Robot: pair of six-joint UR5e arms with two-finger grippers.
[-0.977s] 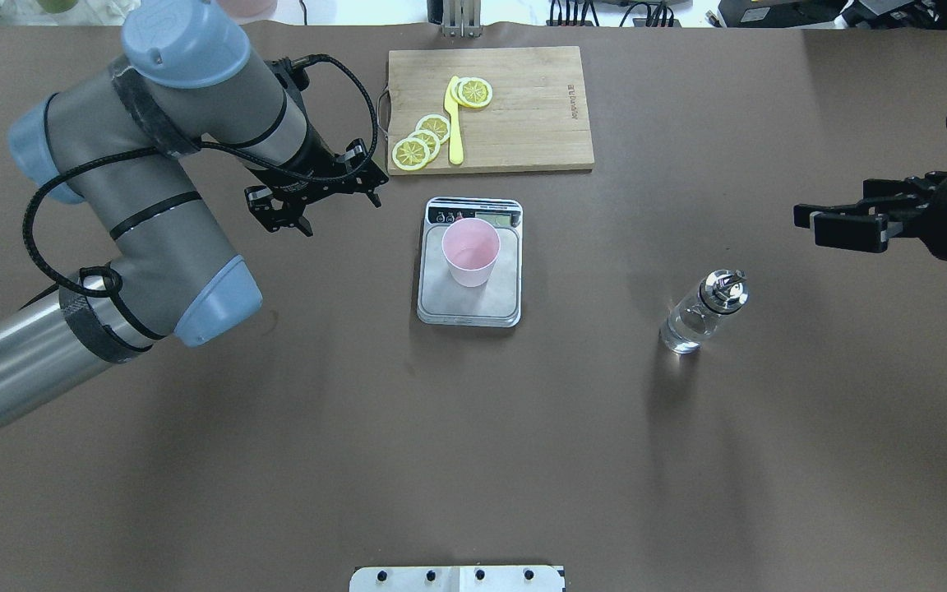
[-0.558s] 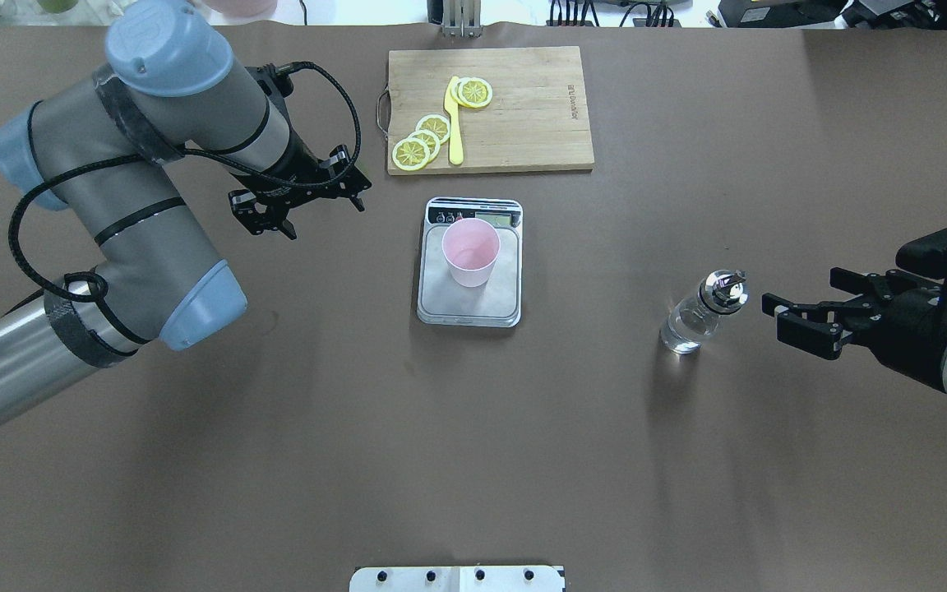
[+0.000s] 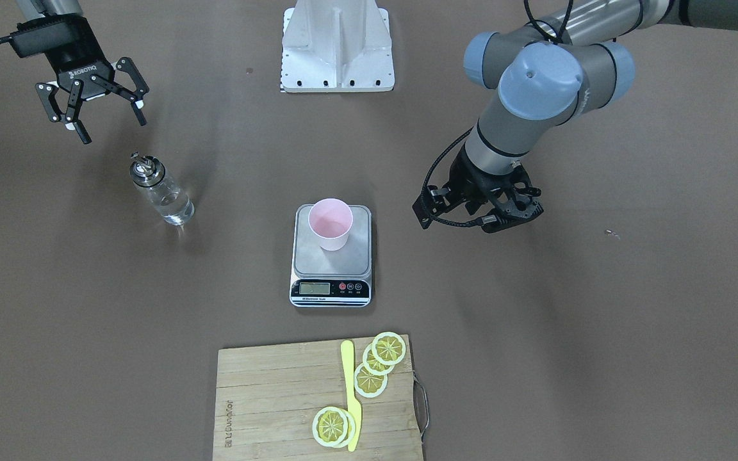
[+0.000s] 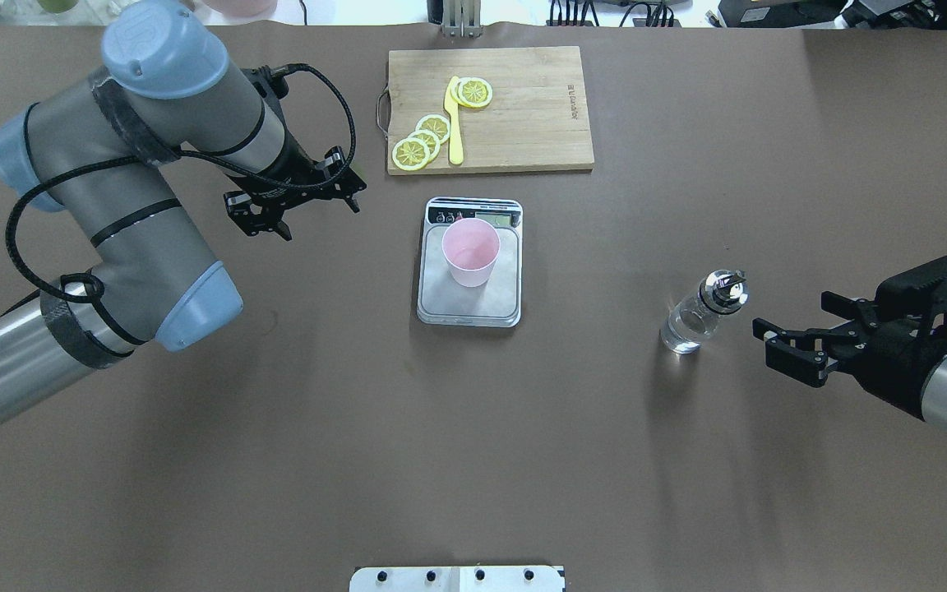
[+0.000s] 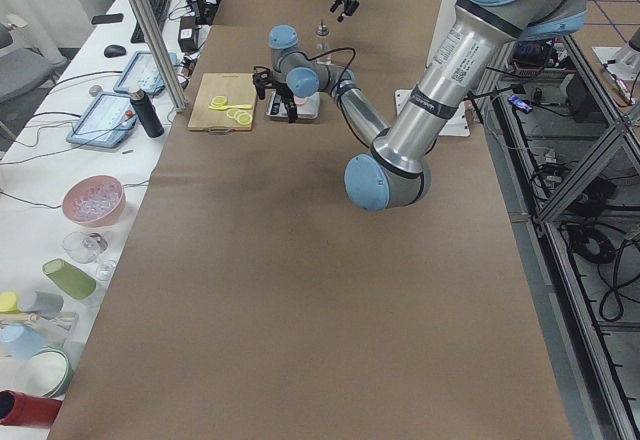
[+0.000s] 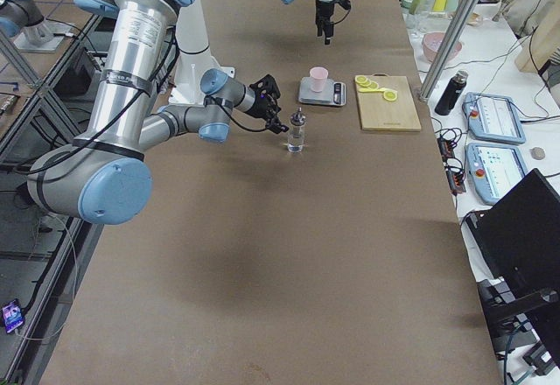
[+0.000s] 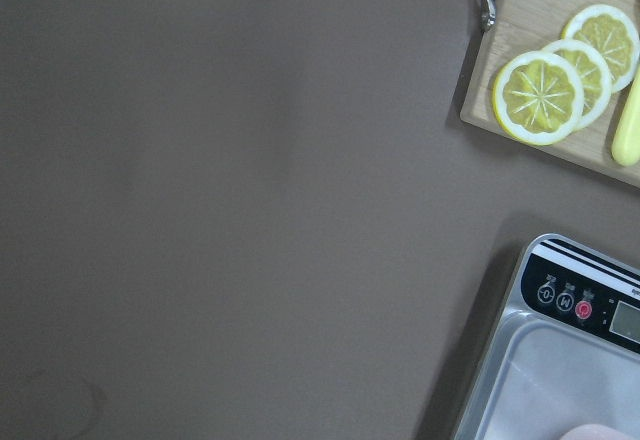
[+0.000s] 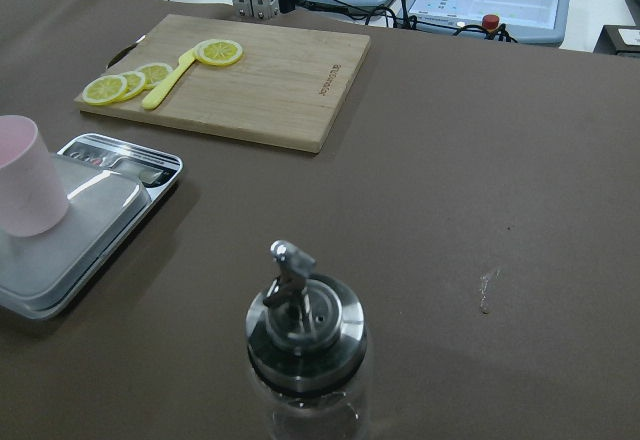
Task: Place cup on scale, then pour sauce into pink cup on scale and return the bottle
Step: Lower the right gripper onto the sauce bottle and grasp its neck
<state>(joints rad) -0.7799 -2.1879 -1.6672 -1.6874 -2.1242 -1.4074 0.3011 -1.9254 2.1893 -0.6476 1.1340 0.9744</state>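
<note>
The pink cup (image 4: 470,251) stands upright on the scale (image 4: 469,306) at the table's middle; it also shows in the front view (image 3: 330,223). The glass bottle (image 4: 699,312) with its silver spout cap stands upright on the table to the right, with clear sauce (image 4: 681,335) in it. My right gripper (image 4: 764,344) is open and empty, just right of the bottle and not touching it. The right wrist view looks down on the bottle's cap (image 8: 305,325). My left gripper (image 4: 321,220) is open and empty, left of the scale and apart from it.
A wooden cutting board (image 4: 539,123) lies behind the scale with lemon slices (image 4: 424,140) and a yellow knife (image 4: 455,123) on it. The robot's white base plate (image 4: 457,578) is at the near edge. Brown table surface surrounds the bottle.
My right gripper has come nearer and lower, from the far right to just right of the bottle. My left arm has barely moved, still left of the scale.
</note>
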